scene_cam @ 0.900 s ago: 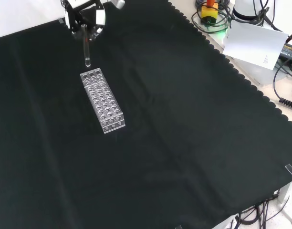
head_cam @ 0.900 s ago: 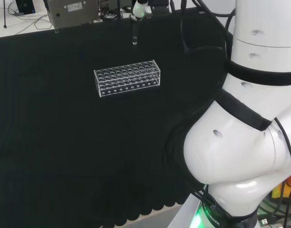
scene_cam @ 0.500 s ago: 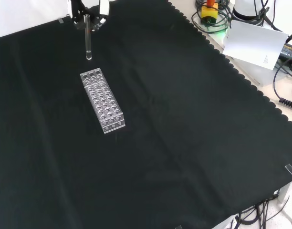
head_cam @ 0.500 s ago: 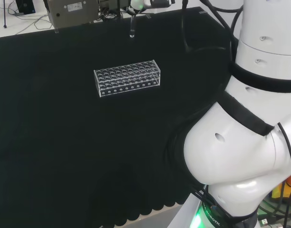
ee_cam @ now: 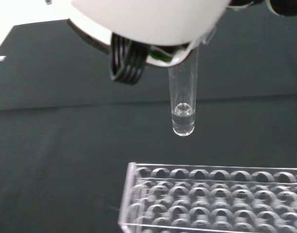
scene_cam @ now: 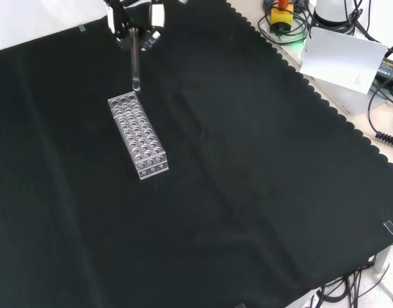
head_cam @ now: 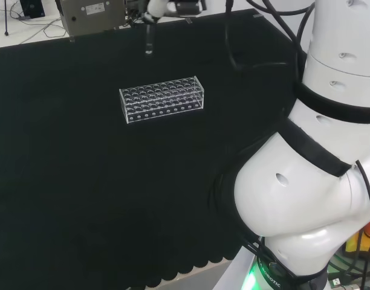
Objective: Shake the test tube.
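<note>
A clear test tube [head_cam: 149, 42] hangs upright in the air, its top pinched in my hand [head_cam: 156, 6] at the head view's upper edge. The front view shows the hand [scene_cam: 136, 18] at the top of the picture. The tube [scene_cam: 135, 67] points down just above the far end of a clear test tube rack [scene_cam: 137, 135]. In the wrist view the tube [ee_cam: 183, 106] has a little clear liquid at its rounded bottom. It hangs free above the rack [ee_cam: 216, 194], below a blurred white part of the hand [ee_cam: 148, 19]. The rack [head_cam: 162, 99] stands on the black cloth.
A grey box [head_cam: 91, 15] stands at the cloth's far edge in the head view. In the front view a white sheet [scene_cam: 341, 61], a yellow and red button [scene_cam: 283, 13] and cables lie beyond the cloth's scalloped edge at the upper right. The arm's white links [head_cam: 312, 181] take up the head view's right.
The hand with the tube has swung left in the head view. In the front view it went right, and it has risen a little. The rack has not moved.
</note>
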`<state>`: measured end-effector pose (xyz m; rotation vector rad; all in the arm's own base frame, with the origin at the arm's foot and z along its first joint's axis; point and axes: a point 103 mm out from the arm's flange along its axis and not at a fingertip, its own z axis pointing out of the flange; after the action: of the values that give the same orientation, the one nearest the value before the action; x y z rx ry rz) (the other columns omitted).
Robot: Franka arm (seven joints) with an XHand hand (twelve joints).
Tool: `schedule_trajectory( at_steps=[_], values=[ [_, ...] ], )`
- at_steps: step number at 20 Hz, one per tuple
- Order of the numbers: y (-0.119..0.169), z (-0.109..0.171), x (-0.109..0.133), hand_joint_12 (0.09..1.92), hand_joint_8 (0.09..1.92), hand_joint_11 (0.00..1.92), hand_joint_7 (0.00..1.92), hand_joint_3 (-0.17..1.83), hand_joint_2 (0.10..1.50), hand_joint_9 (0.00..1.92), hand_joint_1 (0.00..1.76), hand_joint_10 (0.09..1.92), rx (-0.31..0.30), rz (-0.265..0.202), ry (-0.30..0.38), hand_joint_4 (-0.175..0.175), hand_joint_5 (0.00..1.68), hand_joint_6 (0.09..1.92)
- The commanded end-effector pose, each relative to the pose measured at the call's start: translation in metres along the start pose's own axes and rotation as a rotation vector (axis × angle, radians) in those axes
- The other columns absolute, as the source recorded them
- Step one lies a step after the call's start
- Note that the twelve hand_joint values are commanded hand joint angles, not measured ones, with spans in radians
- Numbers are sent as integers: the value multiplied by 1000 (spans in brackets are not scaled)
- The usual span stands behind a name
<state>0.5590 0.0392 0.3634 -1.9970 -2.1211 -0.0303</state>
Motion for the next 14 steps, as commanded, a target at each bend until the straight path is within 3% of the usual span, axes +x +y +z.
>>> schedule_trajectory(
  at_steps=[1,4,8,14],
  values=[
    [-1,8,49,661,445,1540,1779,790,558,1809,1228,156,10,-93,29,-175,1359,571],
    [-1,9,57,662,446,1540,1778,790,558,1810,1228,155,9,-104,33,-175,1360,570],
    [-4,8,43,662,446,1540,1778,789,559,1810,1228,154,13,-73,17,-175,1360,569],
    [-12,6,-18,662,446,1540,1778,788,559,1811,1228,153,13,58,-41,-175,1361,567]
  ],
)
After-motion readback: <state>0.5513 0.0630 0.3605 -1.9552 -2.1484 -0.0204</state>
